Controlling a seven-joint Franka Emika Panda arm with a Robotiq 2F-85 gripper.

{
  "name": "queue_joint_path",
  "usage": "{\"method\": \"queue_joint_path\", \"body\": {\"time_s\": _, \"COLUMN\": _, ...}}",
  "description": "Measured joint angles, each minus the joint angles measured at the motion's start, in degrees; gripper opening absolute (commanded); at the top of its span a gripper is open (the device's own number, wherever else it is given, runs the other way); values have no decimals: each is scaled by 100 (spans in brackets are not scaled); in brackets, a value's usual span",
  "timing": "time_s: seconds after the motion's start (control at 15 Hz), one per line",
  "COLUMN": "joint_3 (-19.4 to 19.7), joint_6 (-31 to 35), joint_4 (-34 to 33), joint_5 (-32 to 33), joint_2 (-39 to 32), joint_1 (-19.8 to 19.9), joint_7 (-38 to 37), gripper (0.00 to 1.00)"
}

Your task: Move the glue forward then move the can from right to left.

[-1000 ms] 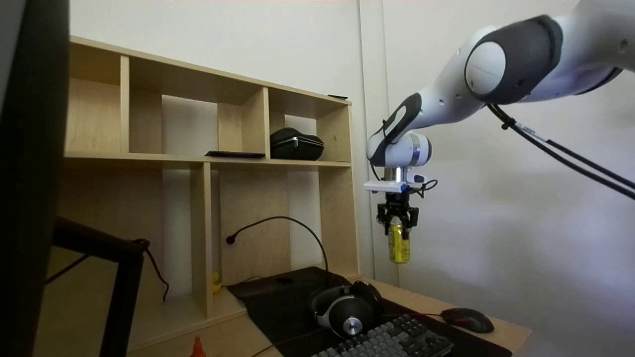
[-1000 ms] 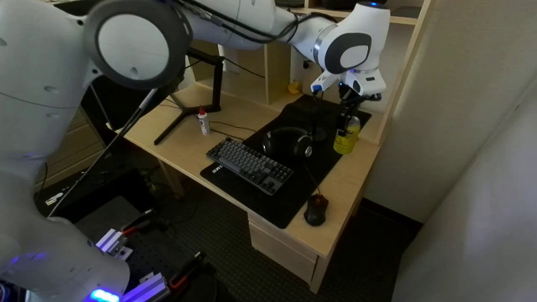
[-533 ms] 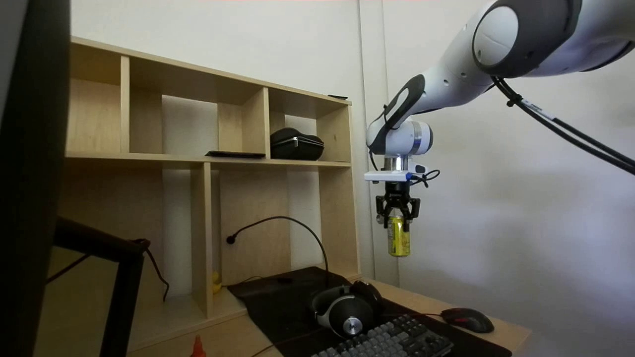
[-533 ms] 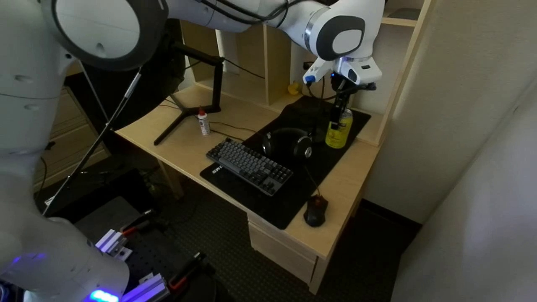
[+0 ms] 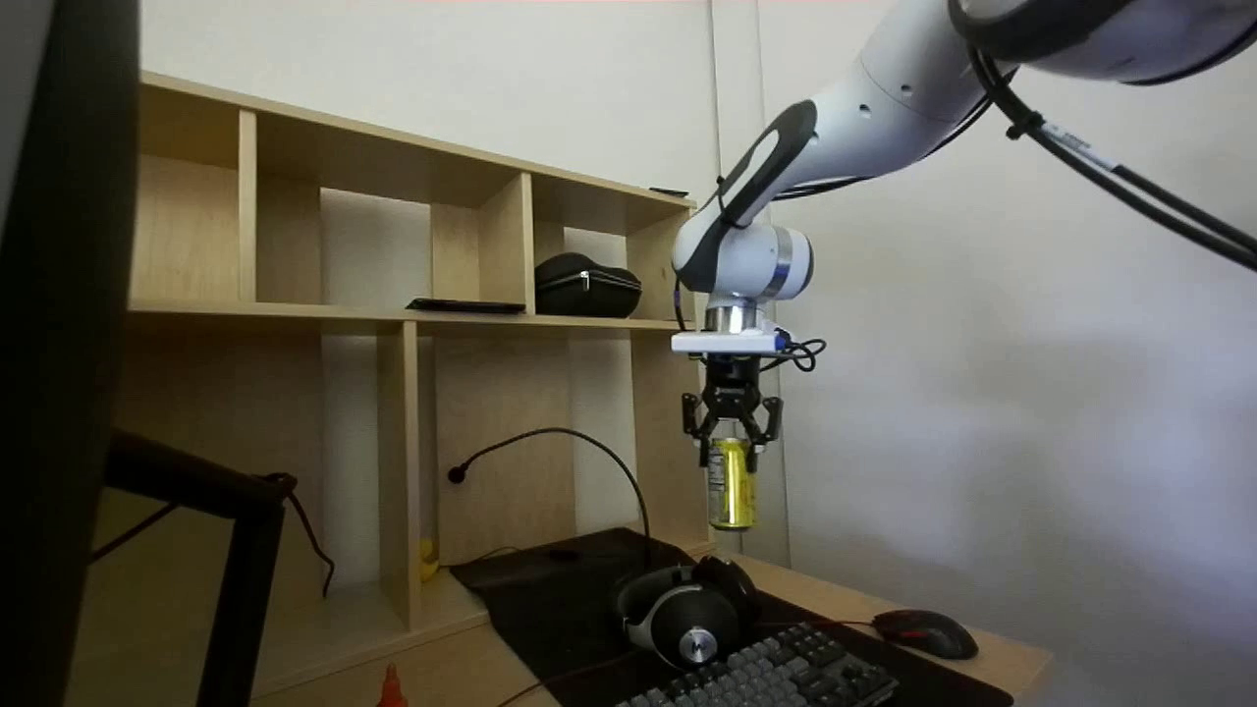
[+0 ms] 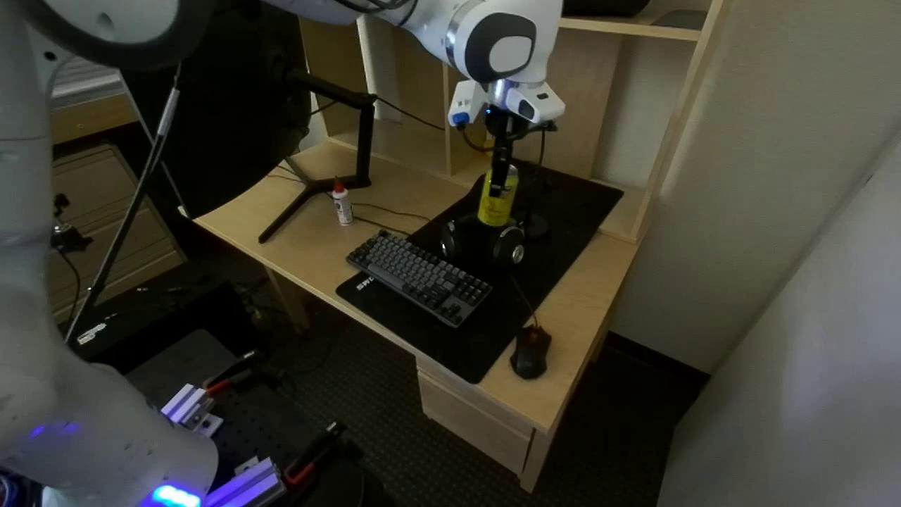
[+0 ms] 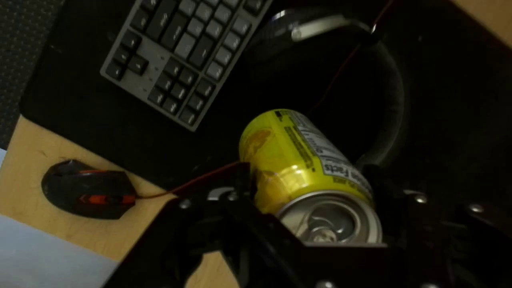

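While the table (image 6: 577, 303) spread below, its mat (image 6: 570, 197) bearing headphones (image 5: 687, 619), the fingers (image 6: 500, 174) gripped the can (image 5: 733, 491) aloft, its long axis upright and mostly beneath them. The glue (image 6: 343, 206) stood well left of it in both exterior views, likely the can's next direction.

hand (image 5: 729, 459) and can (image 5: 732, 491) | shifted left | seemingly nearer headphones (image 5: 684, 626)
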State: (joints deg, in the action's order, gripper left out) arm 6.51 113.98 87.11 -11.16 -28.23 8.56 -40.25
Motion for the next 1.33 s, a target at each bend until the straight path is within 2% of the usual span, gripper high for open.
{"method": "queue_joint_path", "body": {"time_s": 0.07, "joint_3": -66, "joint_6": -4, "joint_4": 282, "joint_5": -3, "joint_2": 229, "joint_1": -121, "joint_7": 157, "gripper": 44}}
{"method": "queue_joint_path", "body": {"time_s": 0.13, "joint_3": -128, "joint_6": -10, "joint_4": 581, "joint_5": -7, "joint_2": 468, "joint_1": -240, "joint_7": 324, "gripper": 69}}
{"method": "queue_joint_path", "body": {"time_s": 0.33, "joint_3": -237, "joint_6": -39, "joint_4": 1248, "joint_5": -20, "joint_2": 1082, "joint_1": -448, "joint_7": 664, "gripper": 69}}
{"method": "queue_joint_path", "body": {"time_s": 0.4, "joint_3": -243, "joint_6": -41, "joint_4": 1359, "joint_5": -20, "joint_2": 1192, "joint_1": -458, "joint_7": 695, "gripper": 44}}
{"method": "queue_joint_path", "body": {"time_s": 0.6, "joint_3": -234, "joint_6": -79, "joint_4": 1424, "joint_5": -20, "joint_2": 1243, "joint_1": -459, "joint_7": 743, "gripper": 44}}
{"method": "queue_joint_path", "body": {"time_s": 0.73, "joint_3": -365, "joint_6": -256, "joint_4": 1534, "joint_5": -169, "joint_2": 1216, "joint_1": -545, "joint_7": 1073, "gripper": 44}}
{"method": "queue_joint_path", "body": {"time_s": 1.2, "joint_3": -1101, "joint_6": -449, "joint_4": 2850, "joint_5": -783, "joint_2": 1847, "joint_1": -1263, "joint_7": 2052, "gripper": 44}}
{"method": "queue_joint_path", "body": {"time_s": 1.27, "joint_3": -1174, "joint_6": -538, "joint_4": 3011, "joint_5": -815, "joint_2": 1985, "joint_1": -1332, "joint_7": 2249, "gripper": 69}}
{"method": "queue_joint_path", "body": {"time_s": 1.33, "joint_3": -1196, "joint_6": -557, "joint_4": 3073, "joint_5": -814, "joint_2": 2063, "joint_1": -1380, "joint_7": 2243, "gripper": 69}}
